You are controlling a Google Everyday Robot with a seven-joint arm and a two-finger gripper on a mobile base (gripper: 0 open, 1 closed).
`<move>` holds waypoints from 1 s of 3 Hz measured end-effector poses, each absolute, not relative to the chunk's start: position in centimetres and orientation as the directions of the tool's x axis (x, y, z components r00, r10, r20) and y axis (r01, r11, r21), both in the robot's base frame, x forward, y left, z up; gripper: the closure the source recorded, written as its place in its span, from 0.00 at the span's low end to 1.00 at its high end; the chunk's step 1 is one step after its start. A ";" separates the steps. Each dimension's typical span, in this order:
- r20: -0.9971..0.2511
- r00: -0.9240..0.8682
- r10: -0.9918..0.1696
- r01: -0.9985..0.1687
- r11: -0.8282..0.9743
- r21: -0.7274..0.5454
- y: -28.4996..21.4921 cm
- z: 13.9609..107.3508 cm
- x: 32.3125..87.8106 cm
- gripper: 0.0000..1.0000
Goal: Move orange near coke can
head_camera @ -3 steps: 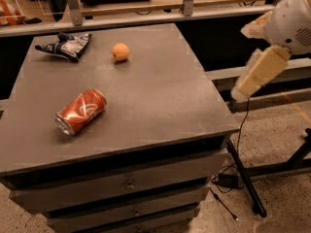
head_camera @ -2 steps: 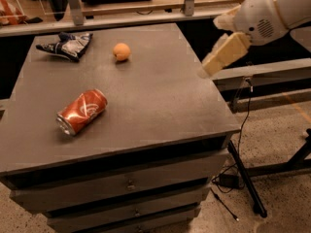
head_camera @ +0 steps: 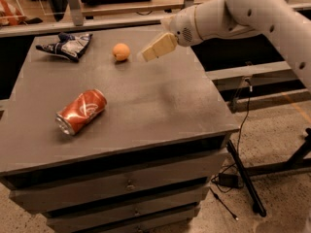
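A small, smooth, round pale-orange fruit, the orange (head_camera: 121, 51), is sitting on the far part of a matte grey-brown cabinet top (head_camera: 160, 106), towards its back edge. The tan, blocky, wedge-shaped gripper (head_camera: 146, 56) is hovering just to the right of the orange, its tip pointing down and leftwards at the fruit without touching it; whether its grip is spread or closed cannot be told from this angle. It is hanging off a thick, rounded white plastic arm (head_camera: 252, 8) that is reaching in from the upper right.

A red-orange aluminium coke can (head_camera: 81, 111) with white swirl lettering and silver ends is lying on its side nearer the front left of the top, well apart from the orange. A crumpled dark blue and white foil bag (head_camera: 68, 45) is lying at the far left corner, left of the fruit. Bare tabletop is lying between the orange and the can.

Grey drawers (head_camera: 129, 183) with small knobs are stacking up beneath the top. To the right, a thin black cable (head_camera: 247, 106) is trailing down to a speckled floor beside a black metal stand leg (head_camera: 245, 178)
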State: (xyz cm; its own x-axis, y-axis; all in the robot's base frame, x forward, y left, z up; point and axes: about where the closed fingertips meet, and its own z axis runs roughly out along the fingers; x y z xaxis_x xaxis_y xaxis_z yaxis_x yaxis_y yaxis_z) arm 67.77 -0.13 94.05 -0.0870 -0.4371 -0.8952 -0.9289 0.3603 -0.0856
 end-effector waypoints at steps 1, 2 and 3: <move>-0.891 -0.127 -0.435 -0.927 0.372 -0.050 0.7 90.5 69.7 0.00; -0.882 -0.164 -0.443 -0.924 0.382 -0.020 0.7 87.5 70.5 0.00; -0.881 -0.166 -0.443 -0.924 0.382 -0.018 0.7 87.3 70.5 0.00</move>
State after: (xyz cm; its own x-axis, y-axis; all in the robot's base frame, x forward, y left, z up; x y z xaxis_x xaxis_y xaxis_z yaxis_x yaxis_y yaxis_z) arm 70.50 0.73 87.30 -0.1662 -0.4429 -0.8810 -0.9240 0.3821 -0.0178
